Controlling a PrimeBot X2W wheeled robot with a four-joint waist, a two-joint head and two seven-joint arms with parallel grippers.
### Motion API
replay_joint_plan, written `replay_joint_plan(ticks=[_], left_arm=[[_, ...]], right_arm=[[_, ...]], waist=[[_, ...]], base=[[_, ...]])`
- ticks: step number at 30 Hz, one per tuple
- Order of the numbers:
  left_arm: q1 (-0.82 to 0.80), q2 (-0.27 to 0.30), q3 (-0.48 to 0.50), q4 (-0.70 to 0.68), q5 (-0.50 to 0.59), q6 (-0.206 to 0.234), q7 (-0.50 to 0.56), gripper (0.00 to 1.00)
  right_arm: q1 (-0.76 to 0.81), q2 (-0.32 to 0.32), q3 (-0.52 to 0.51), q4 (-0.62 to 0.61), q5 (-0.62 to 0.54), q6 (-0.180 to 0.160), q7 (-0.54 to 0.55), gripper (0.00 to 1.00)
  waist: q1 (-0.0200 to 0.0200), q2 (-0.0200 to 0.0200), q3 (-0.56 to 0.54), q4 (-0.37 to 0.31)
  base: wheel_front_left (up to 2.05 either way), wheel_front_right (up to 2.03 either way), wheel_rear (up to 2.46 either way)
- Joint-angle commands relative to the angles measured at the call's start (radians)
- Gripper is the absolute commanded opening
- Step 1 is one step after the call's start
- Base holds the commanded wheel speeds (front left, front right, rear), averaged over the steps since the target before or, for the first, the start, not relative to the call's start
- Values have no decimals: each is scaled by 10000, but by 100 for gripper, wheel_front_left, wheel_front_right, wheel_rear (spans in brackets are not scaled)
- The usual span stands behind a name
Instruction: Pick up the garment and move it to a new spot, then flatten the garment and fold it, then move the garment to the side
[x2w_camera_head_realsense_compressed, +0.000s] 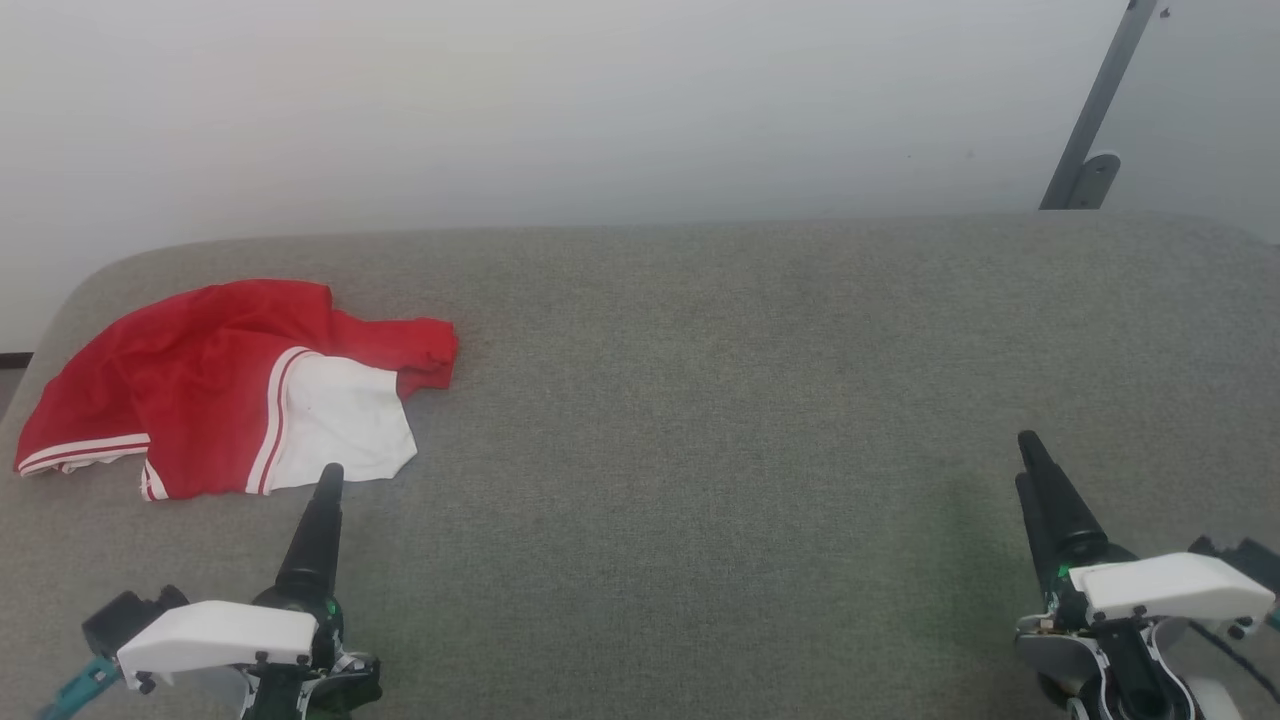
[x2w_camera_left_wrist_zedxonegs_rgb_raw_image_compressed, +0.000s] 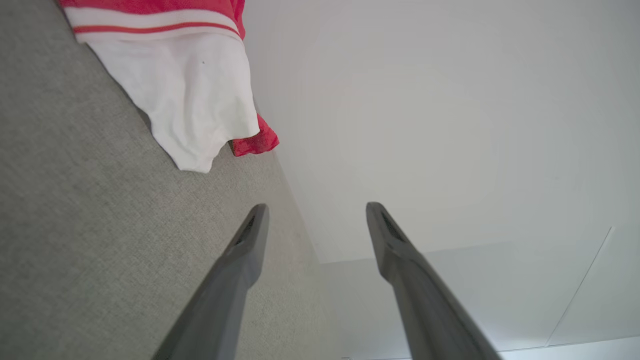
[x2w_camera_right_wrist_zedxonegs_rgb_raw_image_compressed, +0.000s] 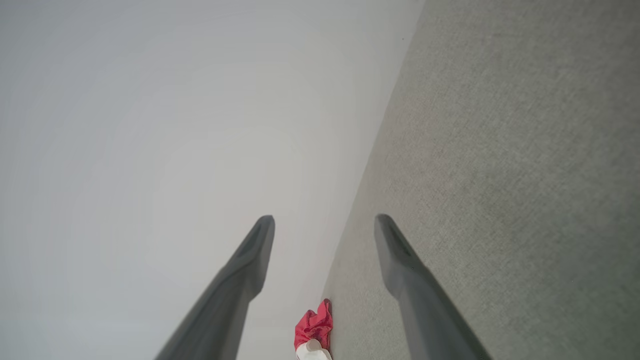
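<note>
Near edge: left tool (x2w_camera_left_wrist_zedxonegs_rgb_raw_image_compressed: 315, 210), right tool (x2w_camera_right_wrist_zedxonegs_rgb_raw_image_compressed: 325, 220), each two dark tapered fingers spread wide, empty. Grey woven surface (x2w_camera_head_realsense_compressed: 750, 400), rounded corners. Thin red garment (x2w_camera_head_realsense_compressed: 200, 380), white panel, striped hem, rumpled toward far left corner, just beyond left tool, well apart from right tool.

The head camera is looking down across the grey fabric-covered table (x2w_camera_head_realsense_compressed: 700, 400); both wrist cameras are facing low along it, all sharing the crumpled red-and-white garment (x2w_camera_head_realsense_compressed: 230, 390).
</note>
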Motion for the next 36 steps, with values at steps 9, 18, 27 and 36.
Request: replay_joint_plan(ticks=[9, 18, 27, 36], left_arm=[[-324, 214, 49, -467, 2607, 175, -449, 100], [-146, 403, -244, -700, 4862, 510, -800, 100], [-27, 693, -497, -791, 6415, 737, -1152, 100], [-74, 919, -766, -773, 7600, 996, -1411, 100]], right_arm=[[-678, -398, 320, -78, -2268, 4, -487, 100], [-815, -595, 659, -170, -4425, 4, -842, 100], [-954, -748, 807, -125, -6670, 5, -1195, 100], [-1082, -696, 722, -62, -8143, 5, -1452, 100]], waist=[[0, 0, 5, 13], [0, 0, 19, 17], [0, 0, 25, 35], [0, 0, 39, 48]], base=[[0, 0, 0], [0, 0, 0], [0, 0, 0], [0, 0, 0]])
